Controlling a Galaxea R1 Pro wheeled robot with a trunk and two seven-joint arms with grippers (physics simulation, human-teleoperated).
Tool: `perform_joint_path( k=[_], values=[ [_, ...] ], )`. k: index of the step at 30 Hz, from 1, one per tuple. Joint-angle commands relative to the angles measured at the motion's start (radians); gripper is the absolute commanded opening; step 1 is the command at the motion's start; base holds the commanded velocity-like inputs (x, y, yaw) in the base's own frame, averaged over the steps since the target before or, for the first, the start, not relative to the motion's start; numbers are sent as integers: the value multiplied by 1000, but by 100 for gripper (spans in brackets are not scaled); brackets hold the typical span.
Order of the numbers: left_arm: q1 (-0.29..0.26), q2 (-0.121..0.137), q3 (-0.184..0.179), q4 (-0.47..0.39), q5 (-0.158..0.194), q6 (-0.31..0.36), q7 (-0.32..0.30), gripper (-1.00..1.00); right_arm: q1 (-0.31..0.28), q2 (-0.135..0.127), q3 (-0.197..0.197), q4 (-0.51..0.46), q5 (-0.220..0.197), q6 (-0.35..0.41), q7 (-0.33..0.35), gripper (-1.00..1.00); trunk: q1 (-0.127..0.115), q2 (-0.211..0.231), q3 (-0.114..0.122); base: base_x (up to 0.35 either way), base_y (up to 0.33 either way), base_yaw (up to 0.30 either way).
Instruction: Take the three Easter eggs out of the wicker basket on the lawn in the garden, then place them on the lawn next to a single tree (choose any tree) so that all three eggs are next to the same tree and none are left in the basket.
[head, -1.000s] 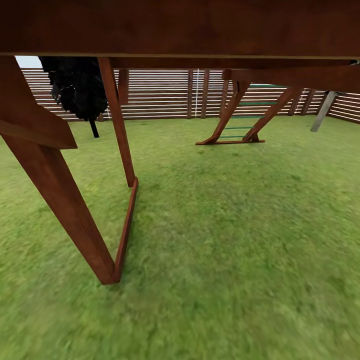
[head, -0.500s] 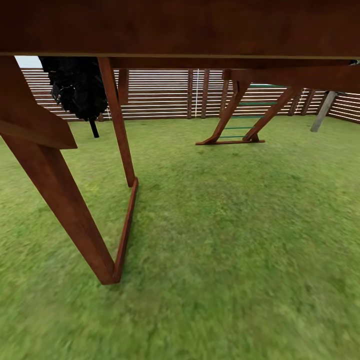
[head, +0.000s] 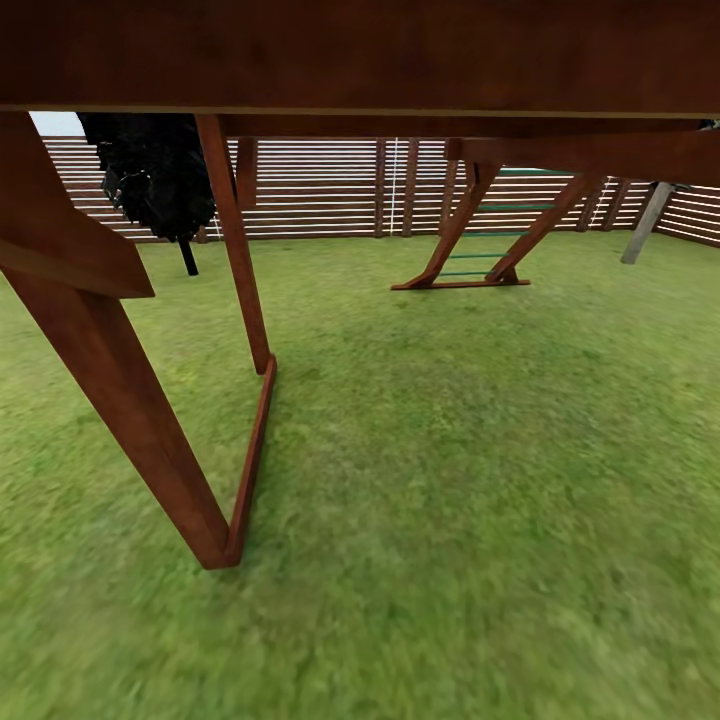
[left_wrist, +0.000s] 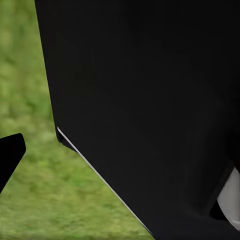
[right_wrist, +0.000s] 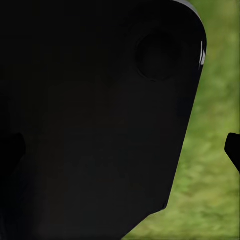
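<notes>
No writing legible. Lawn (head: 480, 480) under red-brown wooden frame (head: 130, 420); slatted fence (head: 320, 185) behind. Pincer state on either arm: cannot tell.

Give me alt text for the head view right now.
Green lawn seen from under a dark red-brown wooden frame whose slanted legs stand at left, with a matching A-frame farther off. A slatted wooden fence runs behind, with a thin black-trunked dark tree before it at left.

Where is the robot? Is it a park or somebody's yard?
Most likely a fenced backyard. There is green grass all around, a brown slatted wooden fence at the back, and a wooden play frame with a ladder, maybe a swing set. A dark tree stands by the fence.
</notes>
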Motion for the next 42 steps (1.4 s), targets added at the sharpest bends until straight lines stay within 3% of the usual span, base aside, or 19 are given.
perform_joint_path(
  k=[1,20,23,26,28,31,33,37,40,42],
  values=[
    [0,0,1,-1,1,0,0,100,0,0,6,1,5,-3,0,100,0,0,-1,0,0,0],
    [-6,-1,1,-4,3,-2,2,100,-6,0,8,-13,9,0,-1,100,73,-133,-60,0,0,0],
    [-15,28,18,-44,10,8,2,100,-47,0,9,-92,9,38,-4,100,84,-154,-70,0,0,0],
    [-69,61,87,-114,45,61,11,100,-113,0,7,-172,5,166,-8,100,96,-175,-79,0,0,0],
    [-152,95,153,-140,62,169,25,100,-193,1,6,-217,0,290,-8,100,103,-189,-85,0,0,0],
    [-256,122,190,-172,70,301,31,100,-298,4,4,-234,-3,373,-17,100,115,-210,-95,0,0,0],
    [-340,124,199,-211,73,373,32,100,-386,6,2,-231,-6,394,-49,100,123,-224,-101,0,0,0],
    [-474,107,206,-240,76,471,28,100,-497,20,-2,-225,-27,406,-93,100,138,-252,-113,0,0,0],
    [-548,94,209,-251,87,498,17,100,-554,27,-3,-225,-55,407,-102,100,149,-273,-123,0,0,0],
    [-570,81,208,-258,101,502,10,100,-565,27,-3,-228,-59,405,-110,100,157,-287,-129,0,0,0]
  ],
)
